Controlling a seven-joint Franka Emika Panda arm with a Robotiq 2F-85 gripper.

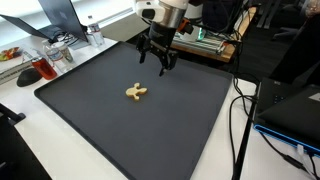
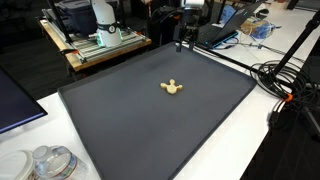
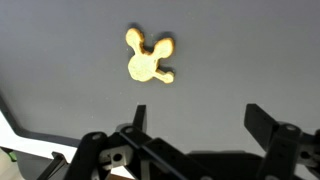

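Note:
A small yellow toy figure [image 1: 136, 92] with little lobes lies alone near the middle of the dark grey mat [image 1: 100, 120]; it also shows as the toy [image 2: 172, 87] and, in the wrist view, the toy [image 3: 148, 60]. My gripper [image 1: 159, 58] hovers above the mat's far part, behind the toy and apart from it. The same gripper [image 2: 182, 40] hangs at the far edge of the mat. In the wrist view the gripper [image 3: 198, 125] stands open, its two dark fingers spread wide with only bare mat between them.
A red cup and clutter [image 1: 45, 68] sit on the white table beside the mat. Cables [image 1: 240, 120] run along one side. A wooden bench with equipment [image 2: 100, 42] stands behind the mat. A white tub and a clear container sit at the near corner.

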